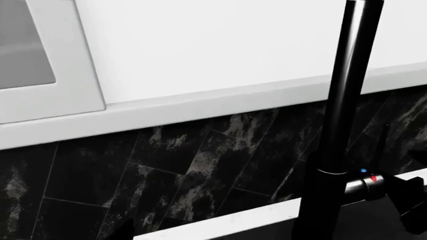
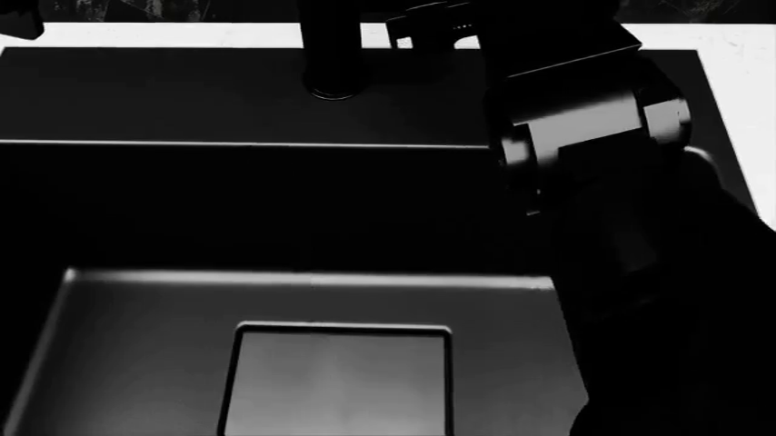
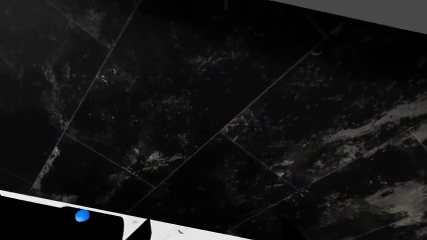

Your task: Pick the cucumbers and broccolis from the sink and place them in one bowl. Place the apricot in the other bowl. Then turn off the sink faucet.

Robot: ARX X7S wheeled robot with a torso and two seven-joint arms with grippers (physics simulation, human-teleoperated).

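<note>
1. Mostly dark head view: black sink (image 2: 73, 300) basin seen from above, paler rectangular panel (image 2: 340, 381) at its bottom, no cucumbers, broccolis, apricot or bowls visible in any view.
2. Faucet (image 1: 347, 100) is a black upright post at the back rim of the sink; its base (image 2: 330, 54) shows in the head view.
3. Faucet side handle (image 1: 370, 182) carries a blue and a red dot; a dark part just beside its end, contact unclear.
4. Right arm (image 2: 606, 136) reaches over the sink toward the faucet area; right gripper state cannot tell.
5. Left gripper not seen; left wrist view shows white cabinet (image 1: 220, 45) above dark marbled tile backsplash (image 1: 167, 170).
6. White surface (image 2: 728, 64) borders the sink.
</note>
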